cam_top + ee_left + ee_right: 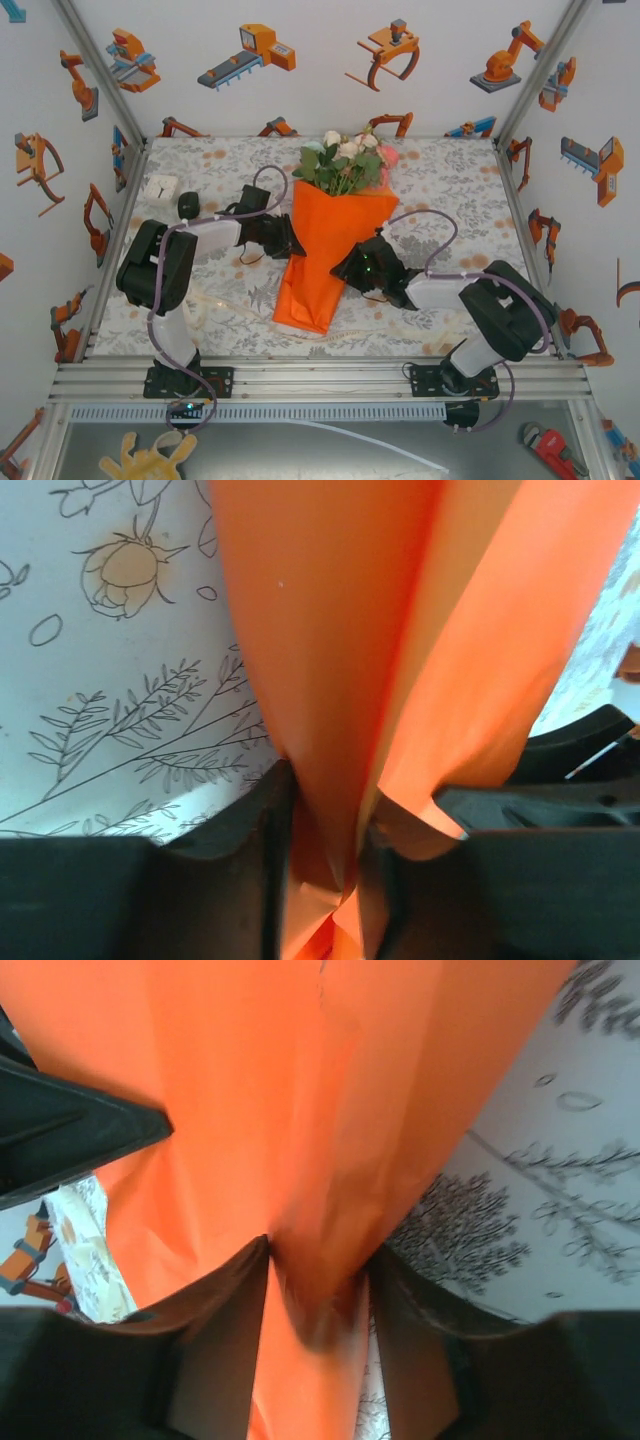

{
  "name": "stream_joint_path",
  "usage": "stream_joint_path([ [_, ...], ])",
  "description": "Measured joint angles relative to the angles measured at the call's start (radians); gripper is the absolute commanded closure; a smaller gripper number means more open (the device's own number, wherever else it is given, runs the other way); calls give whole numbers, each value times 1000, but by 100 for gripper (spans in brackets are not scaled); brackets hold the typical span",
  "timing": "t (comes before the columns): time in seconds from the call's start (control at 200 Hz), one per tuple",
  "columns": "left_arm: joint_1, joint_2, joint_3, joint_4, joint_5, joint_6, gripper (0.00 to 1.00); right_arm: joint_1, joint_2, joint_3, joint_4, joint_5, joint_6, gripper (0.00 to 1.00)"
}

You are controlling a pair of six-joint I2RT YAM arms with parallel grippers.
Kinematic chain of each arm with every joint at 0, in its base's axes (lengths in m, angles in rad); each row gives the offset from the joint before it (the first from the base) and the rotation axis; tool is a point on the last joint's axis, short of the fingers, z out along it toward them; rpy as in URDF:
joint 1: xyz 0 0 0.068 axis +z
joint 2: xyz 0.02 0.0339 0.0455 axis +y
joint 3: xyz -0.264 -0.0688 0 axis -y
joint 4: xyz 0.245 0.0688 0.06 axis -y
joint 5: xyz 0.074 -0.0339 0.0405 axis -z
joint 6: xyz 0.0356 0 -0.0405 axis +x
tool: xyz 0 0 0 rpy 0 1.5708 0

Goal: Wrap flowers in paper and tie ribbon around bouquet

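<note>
The bouquet lies in the middle of the table. Its flowers (345, 160), pink and white with green leaves, point to the far side above a long cone of orange paper (325, 250). My left gripper (290, 240) reaches in from the left at mid-cone. In the left wrist view it (325, 820) is closing on a fold of the paper (330, 630). From the right, my right gripper (345, 268) meets the cone, and in its wrist view it (318, 1260) is closing on a blurred fold of paper (300, 1090). The ribbon (225, 304) lies loose on the cloth near the cone's tip.
A small white box (160, 187) and a black object (188, 205) sit at the far left of the flower-print tablecloth (450, 190). Enclosure walls stand close on the left, right and far sides. A metal rail (320, 378) runs along the near edge.
</note>
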Motion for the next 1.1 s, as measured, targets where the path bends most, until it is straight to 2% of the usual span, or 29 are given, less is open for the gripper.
stream_joint_path([
  [0.085,-3,0,14,5,13,-25,89,-31,-5,13,-30,-6,-4,78],
  [0.225,-14,-6,45,7,6,-53,94,-58,-58,61,-100,-7,-35,92],
  [0.45,-24,-73,39,-15,-16,-100,100,-63,-138,109,-178,-61,-58,98],
  [0.651,-61,-210,-92,-10,-48,-149,100,-33,-250,81,-275,-98,-66,98],
  [0.946,-161,-375,-278,-19,-130,-215,99,75,-365,-23,-376,-97,-73,94],
  [1.016,-169,-376,-296,-17,-137,-221,97,94,-362,-52,-374,-86,-72,89],
  [1.101,-178,-364,-307,-13,-146,-226,84,104,-347,-74,-373,-74,-72,74],
])
